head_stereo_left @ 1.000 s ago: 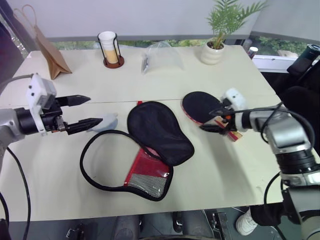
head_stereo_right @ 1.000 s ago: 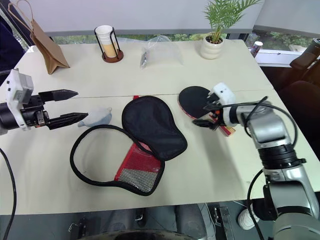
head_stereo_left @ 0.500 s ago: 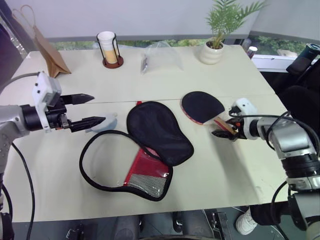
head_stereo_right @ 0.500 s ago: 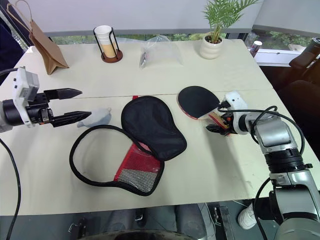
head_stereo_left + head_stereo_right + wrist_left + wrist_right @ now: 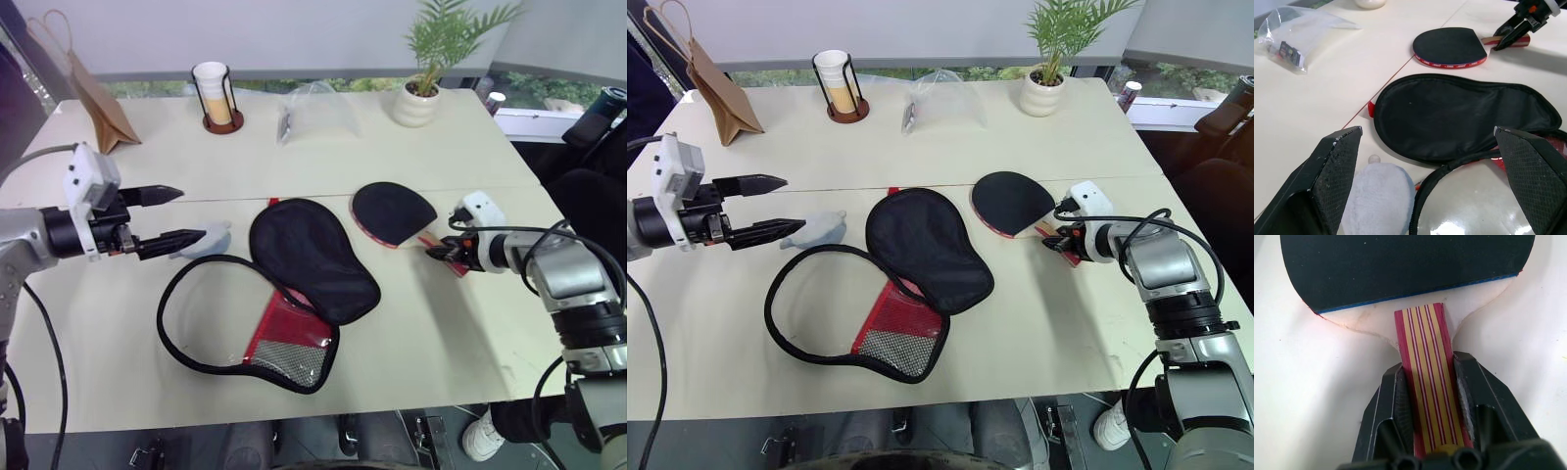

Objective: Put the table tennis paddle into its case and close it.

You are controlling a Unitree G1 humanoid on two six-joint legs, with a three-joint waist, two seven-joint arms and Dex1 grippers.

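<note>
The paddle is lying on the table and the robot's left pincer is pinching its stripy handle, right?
Not quite: the right pincer is pinching the stripy handle of the paddle, as the right wrist view shows. The left pincer is open, over by the grey plush toy.

Cream rectangular tabletop (image 5: 392, 333) made of 2 panels meeting at a seam, lit evenly by daylight. Along its far edge stand a brown paper bag with handles (image 5: 93, 93), a white cup in a black wire holder (image 5: 216, 96), a clear plastic bag (image 5: 313, 110) and a potted green plant in a white pot (image 5: 426, 73). Behind, a pale wall (image 5: 294, 29) above a window strip showing foliage.
</note>
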